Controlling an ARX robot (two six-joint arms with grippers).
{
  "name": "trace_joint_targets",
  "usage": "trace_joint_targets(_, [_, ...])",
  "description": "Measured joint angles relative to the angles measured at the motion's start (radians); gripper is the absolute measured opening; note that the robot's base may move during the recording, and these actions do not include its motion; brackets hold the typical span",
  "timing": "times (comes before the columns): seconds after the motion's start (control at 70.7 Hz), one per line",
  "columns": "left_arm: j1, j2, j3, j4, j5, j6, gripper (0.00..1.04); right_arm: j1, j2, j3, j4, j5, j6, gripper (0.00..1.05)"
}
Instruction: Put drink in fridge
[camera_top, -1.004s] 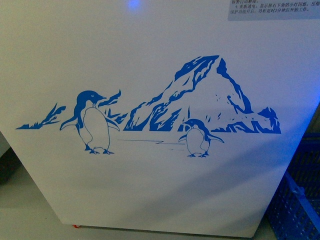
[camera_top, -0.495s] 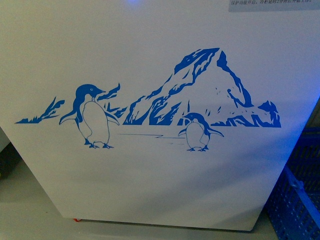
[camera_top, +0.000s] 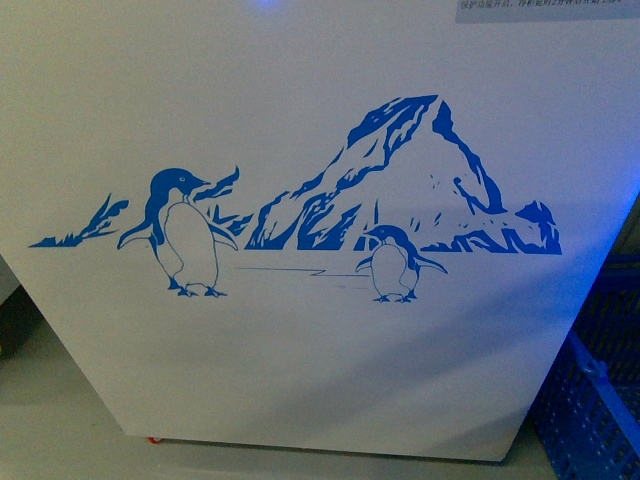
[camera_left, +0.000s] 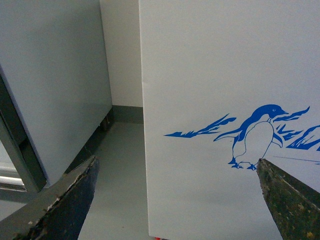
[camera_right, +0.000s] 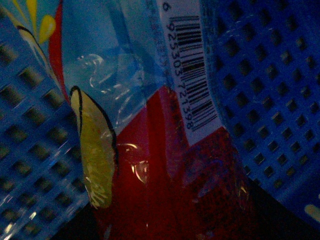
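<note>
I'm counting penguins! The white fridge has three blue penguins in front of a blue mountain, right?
Not three. The front view shows two: a bigger penguin and a smaller penguin, both blue, in front of the blue mountain on the white fridge.

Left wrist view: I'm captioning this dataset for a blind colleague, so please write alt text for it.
The left gripper is open and empty, its two dark, worn fingers framing the white fridge, whose side carries a blue penguin decal. A grey-white cabinet stands apart from the fridge, with grey floor between them.
</note>
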Motion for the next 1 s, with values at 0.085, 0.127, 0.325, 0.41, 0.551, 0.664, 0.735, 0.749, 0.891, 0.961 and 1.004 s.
trace_joint_targets(0.085, [0.000,0.000,0.000,0.000,0.000,0.000,0.97,0.037,-0.069,-0.067,0.027,-0.019,-0.036,0.47])
trace_joint_targets(0.127, [0.000,0.000,0.000,0.000,0.000,0.000,0.97,0.054,-0.124,-0.105,0.034,-0.035,-0.047,0.47])
trace_joint_targets(0.325, [0.000,0.000,0.000,0.000,0.000,0.000,0.97,0.079,-0.420,-0.248,0.011,-0.111,-0.051,0.47])
trace_joint_targets(0.41, [0.000,0.000,0.000,0.000,0.000,0.000,0.97,0.078,-0.594,-0.321,-0.034,-0.138,-0.050,0.47])
trace_joint_targets(0.551, [0.000,0.000,0.000,0.000,0.000,0.000,0.97,0.077,-0.965,-0.455,-0.193,-0.211,-0.050,0.47])
trace_joint_targets(0.664, [0.000,0.000,0.000,0.000,0.000,0.000,0.97,0.082,-1.244,-0.508,-0.337,-0.264,-0.056,0.47])
trace_joint_targets(0.735, [0.000,0.000,0.000,0.000,0.000,0.000,0.97,0.089,-1.435,-0.511,-0.445,-0.291,-0.061,0.47])
trace_joint_targets(0.749, [0.000,0.000,0.000,0.000,0.000,0.000,0.97,0.090,-1.467,-0.510,-0.462,-0.295,-0.062,0.47])
trace_joint_targets(0.891, [0.000,0.000,0.000,0.000,0.000,0.000,0.97,0.131,-1.864,-0.468,-0.663,-0.298,-0.060,0.47])
trace_joint_targets(0.961, [0.000,0.000,0.000,0.000,0.000,0.000,0.97,0.169,-1.991,-0.457,-0.699,-0.267,-0.060,0.47])
trace_joint_targets(1.004, [0.000,0.000,0.000,0.000,0.000,0.000,0.97,0.192,-2.044,-0.451,-0.720,-0.254,-0.051,0.47])
